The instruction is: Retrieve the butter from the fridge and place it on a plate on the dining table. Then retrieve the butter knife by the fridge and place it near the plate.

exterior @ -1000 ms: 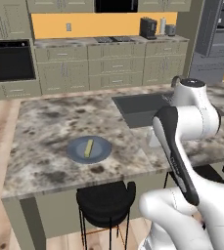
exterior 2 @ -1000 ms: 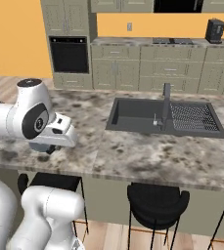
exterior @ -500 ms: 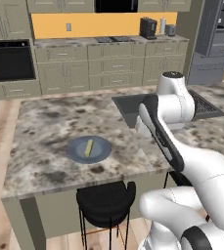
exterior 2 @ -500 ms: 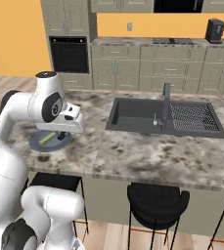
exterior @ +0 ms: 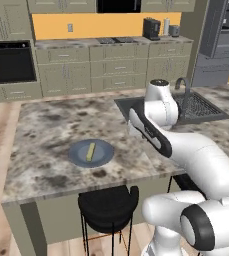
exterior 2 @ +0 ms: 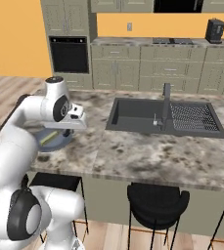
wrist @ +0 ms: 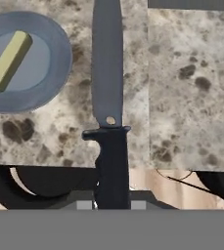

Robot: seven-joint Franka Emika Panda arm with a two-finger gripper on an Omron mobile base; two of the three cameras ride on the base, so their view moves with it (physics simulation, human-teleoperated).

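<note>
The gripper [wrist: 112, 205] is clamped on the handle of the butter knife [wrist: 107, 73], and in the hand view the dark blade runs straight out ahead of the jaws, its long axis in line with the hand's own. Beneath the blade lies the speckled top of the dining table [wrist: 191, 88], so the knife is carried above the surface, not resting on it (how high, the pictures do not settle). The relation that matters for the coming move is where the plate [wrist: 59, 68] lies from the jaws: ahead and off to one side of the blade, its rim near the blade's edge in the hand view but apart from it. The butter [wrist: 8, 59] already lies on the plate, slanted across it, its long axis at an angle to the knife's. From the left base view the plate [exterior: 103, 155] sits near the table's front edge, with the butter [exterior: 90, 151] on it and the arm reaching over the table between the plate and the sink [exterior: 128, 105]. My judgement is that the first half of the task is done, and what remains is to lower the knife onto bare table just beside the plate, on the blade's present side, and let go.
</note>
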